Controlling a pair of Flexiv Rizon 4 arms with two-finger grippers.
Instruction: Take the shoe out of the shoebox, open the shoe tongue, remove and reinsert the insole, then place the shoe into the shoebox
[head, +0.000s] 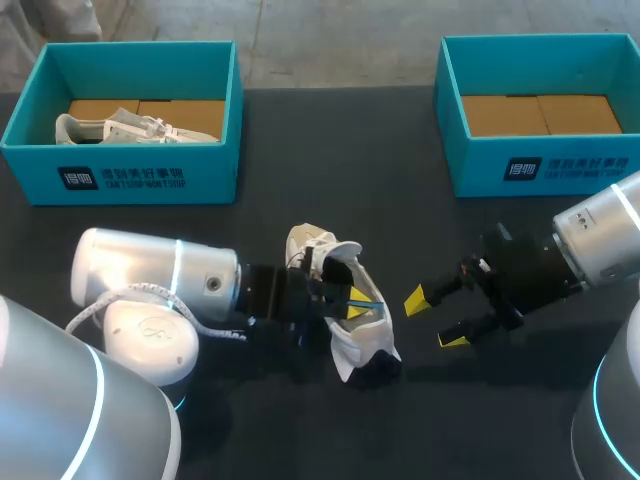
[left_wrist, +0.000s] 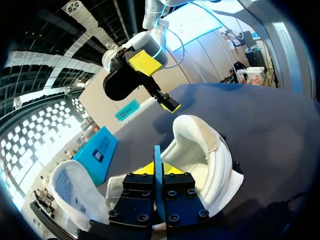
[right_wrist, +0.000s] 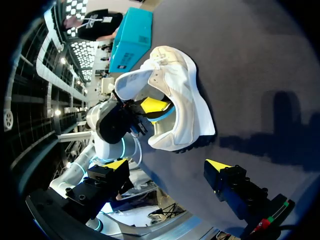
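Shoe (head: 365, 345) out, mid-table. My left gripper (head: 352, 308) pinches the thin blue insole (left_wrist: 158, 165) inside it — insole step unfinished, I judge. My right gripper (head: 433, 320), spread wide, sits at its three o'clock — boxing remains.

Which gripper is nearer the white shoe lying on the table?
Left. The left gripper sits inside the shoe, shut on the blue insole; the right gripper hangs open beside the shoe, not touching it.
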